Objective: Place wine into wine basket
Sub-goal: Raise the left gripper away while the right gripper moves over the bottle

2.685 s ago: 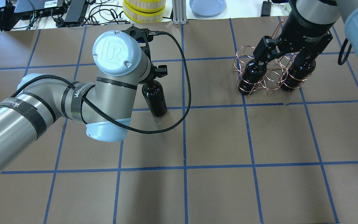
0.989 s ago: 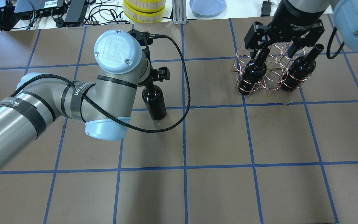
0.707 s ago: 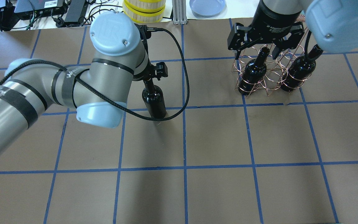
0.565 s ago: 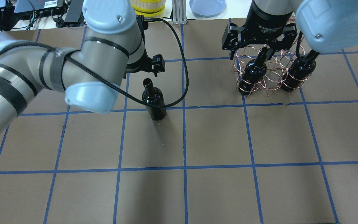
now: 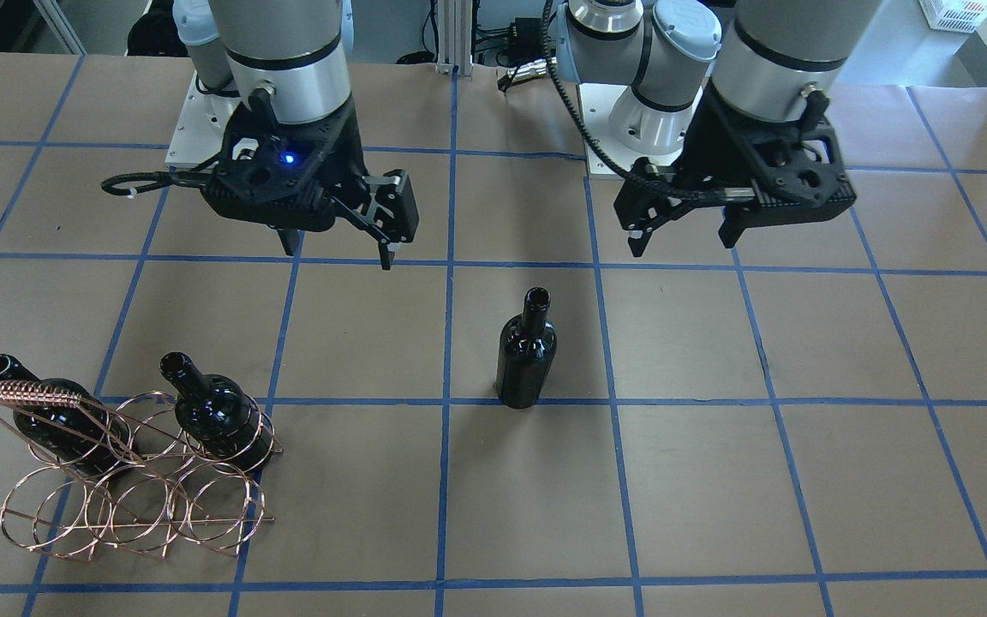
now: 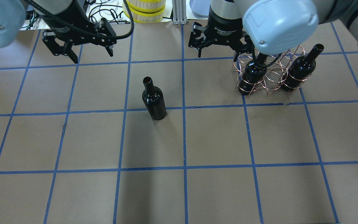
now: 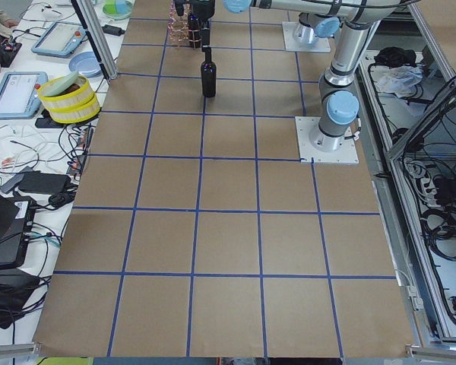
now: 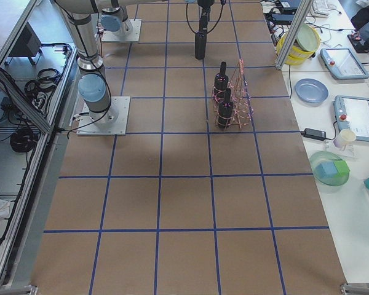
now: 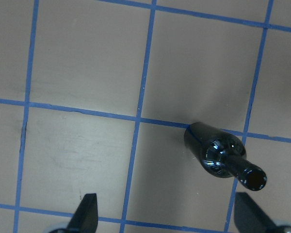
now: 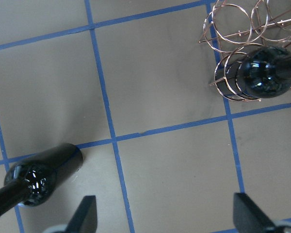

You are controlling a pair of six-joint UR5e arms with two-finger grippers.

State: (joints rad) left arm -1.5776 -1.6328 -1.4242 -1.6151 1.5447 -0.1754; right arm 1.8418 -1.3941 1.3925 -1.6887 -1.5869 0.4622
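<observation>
One near-black wine bottle [image 6: 154, 101] stands upright alone on the brown table, held by nothing; it also shows in the front view [image 5: 526, 356] and the left wrist view [image 9: 218, 155]. The copper wire basket [image 5: 26, 395] stands at the far right and holds two more bottles [image 6: 253, 73] [image 6: 300, 70] in its end rings. My left gripper [image 6: 85, 51] is open and empty, high up, far-left of the lone bottle. My right gripper [image 6: 218, 51] is open and empty, just left of the basket.
Beyond the table's far edge are a yellow-rimmed round container [image 6: 144, 9], a blue plate [image 6: 202, 6] and cables [image 6: 101, 12]. Blue tape lines grid the brown table.
My left gripper has let go of the lone bottle's neck, opened, and moved up and to the far left. My right gripper has moved left, away from the basket bottles.
</observation>
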